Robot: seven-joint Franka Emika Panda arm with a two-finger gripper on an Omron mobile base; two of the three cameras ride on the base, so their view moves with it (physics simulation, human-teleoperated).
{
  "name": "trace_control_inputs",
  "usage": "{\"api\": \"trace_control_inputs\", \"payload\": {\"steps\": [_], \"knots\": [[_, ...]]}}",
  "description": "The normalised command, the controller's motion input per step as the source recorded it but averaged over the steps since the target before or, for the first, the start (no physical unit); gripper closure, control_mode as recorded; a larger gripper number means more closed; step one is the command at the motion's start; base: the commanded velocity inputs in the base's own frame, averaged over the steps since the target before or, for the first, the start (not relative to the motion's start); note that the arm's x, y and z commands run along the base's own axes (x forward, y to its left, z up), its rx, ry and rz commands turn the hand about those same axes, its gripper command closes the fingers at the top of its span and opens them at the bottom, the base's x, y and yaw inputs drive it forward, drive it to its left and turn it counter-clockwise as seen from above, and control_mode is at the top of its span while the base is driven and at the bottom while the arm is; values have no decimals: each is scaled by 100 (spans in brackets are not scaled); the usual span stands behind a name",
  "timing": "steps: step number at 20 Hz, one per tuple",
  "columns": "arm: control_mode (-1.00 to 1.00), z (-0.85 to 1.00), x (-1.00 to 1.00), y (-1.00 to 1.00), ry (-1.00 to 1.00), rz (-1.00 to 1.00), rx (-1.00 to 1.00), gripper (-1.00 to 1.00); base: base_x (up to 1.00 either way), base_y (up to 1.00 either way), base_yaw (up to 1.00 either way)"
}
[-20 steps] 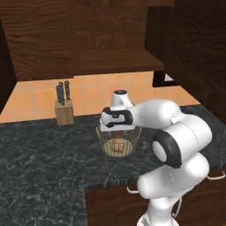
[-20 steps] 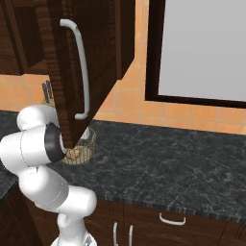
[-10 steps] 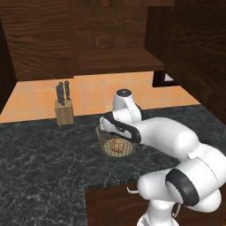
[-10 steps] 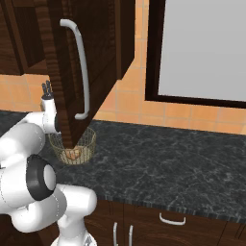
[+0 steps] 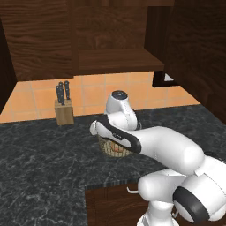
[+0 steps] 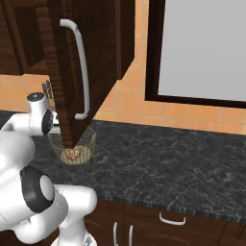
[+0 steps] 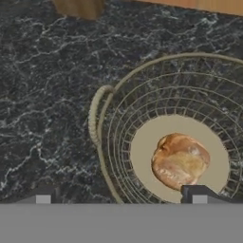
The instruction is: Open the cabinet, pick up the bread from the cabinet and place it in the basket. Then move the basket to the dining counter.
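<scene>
Bread (image 7: 180, 161) flat in basket (image 7: 114, 142), long axis diagonal.

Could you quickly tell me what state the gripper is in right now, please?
Gripper: open, holding nothing; it is above the basket, where the bread lies on the base.

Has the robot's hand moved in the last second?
Yes. In the left base view the hand has swung left toward the knife block, over the basket.

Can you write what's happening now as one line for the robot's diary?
cabinet: open | bread: in basket | gripper: open, above basket | next: move basket
</scene>
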Motion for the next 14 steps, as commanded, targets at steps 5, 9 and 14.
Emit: {"api": "trace_control_inputs", "payload": {"steps": [5,9,14], "knots": [[-100,-15,0,41,14,9,-9,-100,0,0,0],[-100,-22,0,2,6,0,-4,-100,0,0,0],[-100,-26,4,0,0,0,-4,-100,0,0,0]]}}
